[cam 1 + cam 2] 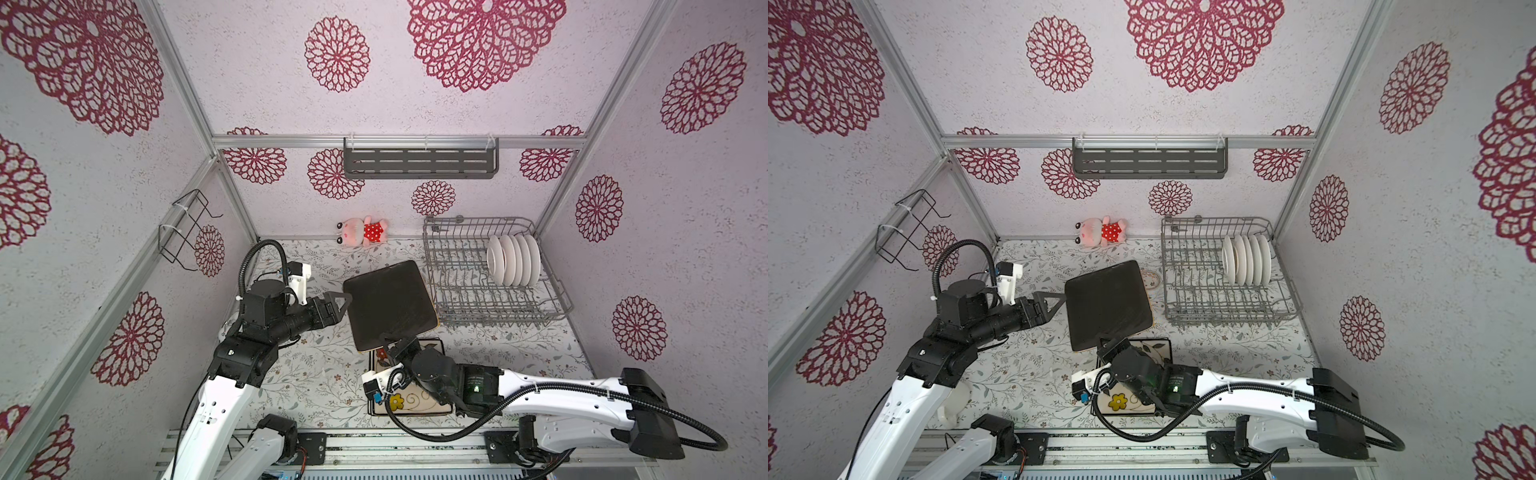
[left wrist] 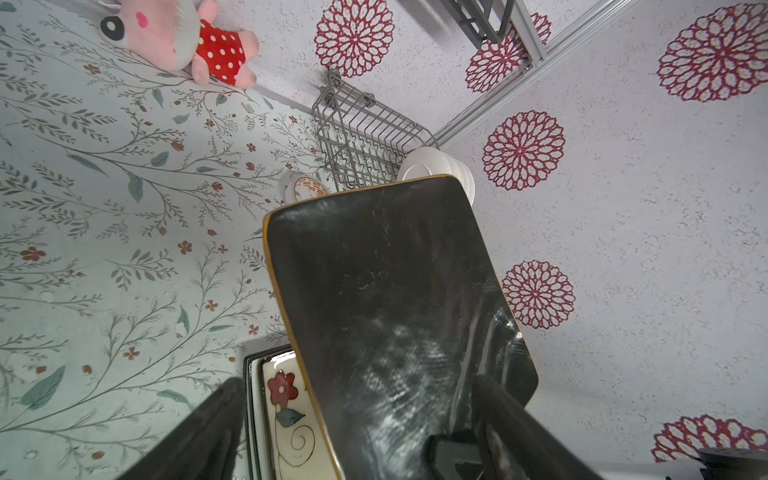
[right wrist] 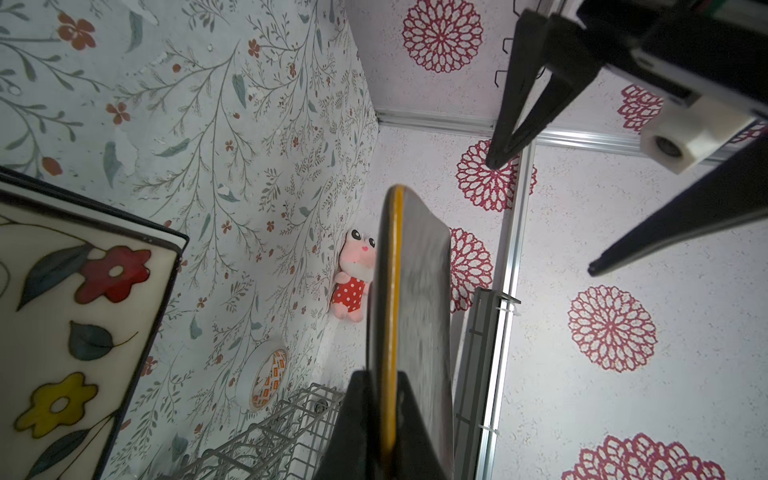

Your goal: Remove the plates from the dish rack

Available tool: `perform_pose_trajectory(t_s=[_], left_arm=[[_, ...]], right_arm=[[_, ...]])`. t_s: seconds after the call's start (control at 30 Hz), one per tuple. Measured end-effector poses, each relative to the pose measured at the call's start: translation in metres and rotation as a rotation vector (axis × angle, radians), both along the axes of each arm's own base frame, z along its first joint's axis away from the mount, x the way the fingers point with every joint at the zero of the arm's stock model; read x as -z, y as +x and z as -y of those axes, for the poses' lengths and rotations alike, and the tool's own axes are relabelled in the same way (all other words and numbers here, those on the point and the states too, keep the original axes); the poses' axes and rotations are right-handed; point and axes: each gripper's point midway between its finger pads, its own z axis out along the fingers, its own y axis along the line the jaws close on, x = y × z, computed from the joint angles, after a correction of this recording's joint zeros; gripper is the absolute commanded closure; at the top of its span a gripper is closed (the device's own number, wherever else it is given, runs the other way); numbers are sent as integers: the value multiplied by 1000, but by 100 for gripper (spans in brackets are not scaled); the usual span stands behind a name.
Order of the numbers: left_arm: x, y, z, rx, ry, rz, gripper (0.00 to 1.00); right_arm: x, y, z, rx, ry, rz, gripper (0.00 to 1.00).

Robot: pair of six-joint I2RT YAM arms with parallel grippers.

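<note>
A black square plate (image 1: 390,307) (image 1: 1106,305) with an ochre rim hangs tilted over the table, left of the dish rack (image 1: 473,219) (image 1: 1217,218). My right gripper (image 1: 388,338) (image 3: 384,374) is shut on its near edge. My left gripper (image 1: 349,301) (image 2: 357,380) stands open at the plate's left edge, both fingers still short of it. Several round white plates (image 1: 513,259) (image 1: 1246,259) stand upright in the rack's back right rows. A cream flowered square plate (image 1: 415,403) (image 3: 70,332) tops a flat stack under my right arm.
A pink plush toy (image 1: 363,232) lies at the back wall. A small patterned bowl (image 1: 1152,278) (image 2: 305,189) sits between the held plate and the rack. A slotted shelf (image 1: 419,160) and a wire holder (image 1: 183,228) hang on the walls. A white object (image 1: 953,405) shows under my left arm.
</note>
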Motion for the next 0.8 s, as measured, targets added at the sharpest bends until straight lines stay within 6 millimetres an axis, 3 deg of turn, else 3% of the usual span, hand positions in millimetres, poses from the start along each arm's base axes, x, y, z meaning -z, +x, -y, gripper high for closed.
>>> perform_pose_trajectory(t_s=[0.23, 0.47, 0.57, 0.67, 0.8], left_arm=[[22, 3, 4, 13, -6, -57, 13], [25, 3, 6, 21, -15, -60, 17], [30, 4, 8, 27, -25, -69, 28], [36, 3, 10, 38, -35, -94, 45], [35, 5, 13, 49, -47, -95, 57]], right_arm=[[3, -1, -8, 4, -1, 16, 100], [-18, -2, -16, 10, 41, 47, 100], [-25, -4, -21, 8, 65, 61, 100], [-26, -5, -25, 4, 69, 70, 100], [-23, -7, -27, 3, 59, 76, 100]])
